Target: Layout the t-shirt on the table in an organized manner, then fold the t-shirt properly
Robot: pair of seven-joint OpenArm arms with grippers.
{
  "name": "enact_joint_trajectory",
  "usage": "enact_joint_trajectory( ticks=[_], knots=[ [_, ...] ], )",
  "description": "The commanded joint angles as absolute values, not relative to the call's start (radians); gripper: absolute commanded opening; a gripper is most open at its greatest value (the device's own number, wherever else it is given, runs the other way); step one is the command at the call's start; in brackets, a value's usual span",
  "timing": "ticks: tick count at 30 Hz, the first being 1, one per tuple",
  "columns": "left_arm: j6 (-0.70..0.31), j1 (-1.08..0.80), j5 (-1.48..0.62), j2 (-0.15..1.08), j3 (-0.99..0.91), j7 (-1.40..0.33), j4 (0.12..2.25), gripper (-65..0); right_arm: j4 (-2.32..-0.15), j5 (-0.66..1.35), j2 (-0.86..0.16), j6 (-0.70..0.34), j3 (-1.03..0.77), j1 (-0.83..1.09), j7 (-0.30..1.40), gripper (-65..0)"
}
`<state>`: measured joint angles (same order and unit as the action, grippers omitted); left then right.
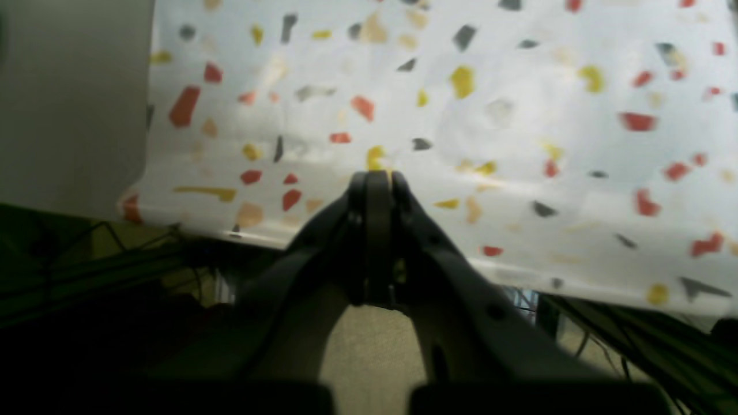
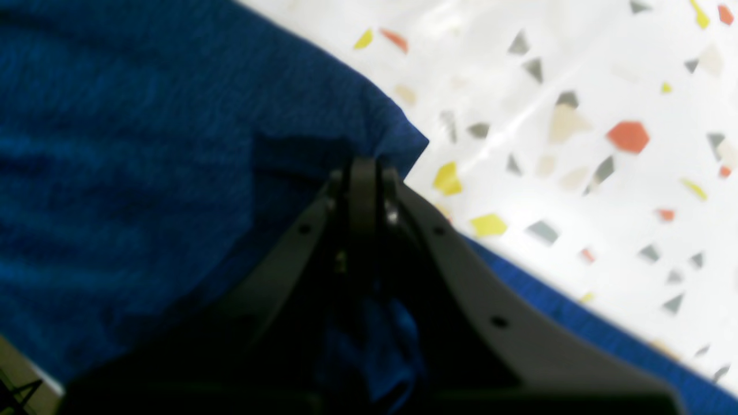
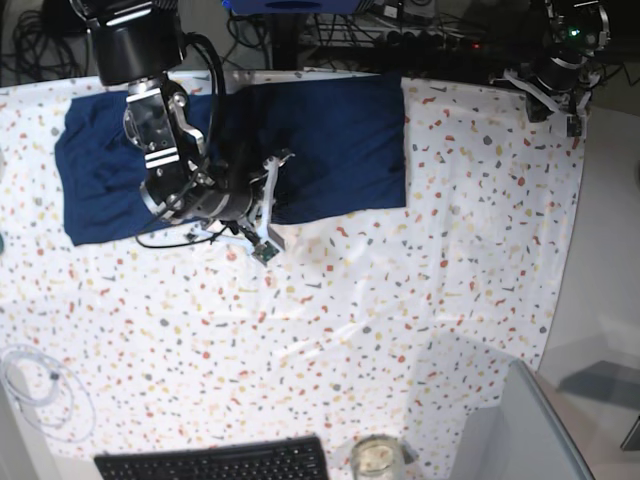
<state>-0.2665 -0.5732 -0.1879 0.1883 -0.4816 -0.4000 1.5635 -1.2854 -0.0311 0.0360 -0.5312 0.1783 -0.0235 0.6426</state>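
On the table (image 3: 330,330), navy t-shirt (image 3: 340,140) lies folded, wrinkly.

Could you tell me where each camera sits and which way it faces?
Left wrist: on the left arm, past its shut left gripper at the table edge.
Right wrist: on the right arm, past the shut right gripper at the t-shirt.
Base: overhead, looking down on both arms, t-shirt and keyboard.
Shared: right wrist and base both show the t-shirt's edge.

Even overhead light in the base view; both wrist views blurred, perhaps motion, lower edges dark.
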Motion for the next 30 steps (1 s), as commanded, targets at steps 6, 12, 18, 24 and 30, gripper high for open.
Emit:
enact_joint_trajectory(
  ticks=[6,12,18,24,30],
  knots=[
    [-0.265,-0.564,-0.191,0.2,-0.487,-0.38,1.555,-65.0,-1.449,-0.025,0.031,-0.529,0.176,0.012,0.723,-65.0],
    [-0.265,-0.549,-0.191,0.2,-0.479,-0.38,1.563,-65.0,-1.461,-0.027,0.03,-0.515,0.174,0.015,0.768,-65.0],
    [-0.265,-0.541,-0.191,0.199,-0.478,-0.38,1.564,-65.0,-1.463,-0.027,0.03,-0.38,0.174,0.024,0.765,-65.0],
    [-0.265,-0.519,-0.191,0.199,-0.398,-0.38,1.561,-65.0,-1.618,-0.021,0.038,-0.374,0.064,0.071,0.762,-43.4],
    [-0.265,-0.522,-0.191,0.13,-0.302,-0.384,1.678,-65.0,-1.816,-0.019,0.041,-0.38,-0.248,0.119,0.708,-35.6]
  ],
)
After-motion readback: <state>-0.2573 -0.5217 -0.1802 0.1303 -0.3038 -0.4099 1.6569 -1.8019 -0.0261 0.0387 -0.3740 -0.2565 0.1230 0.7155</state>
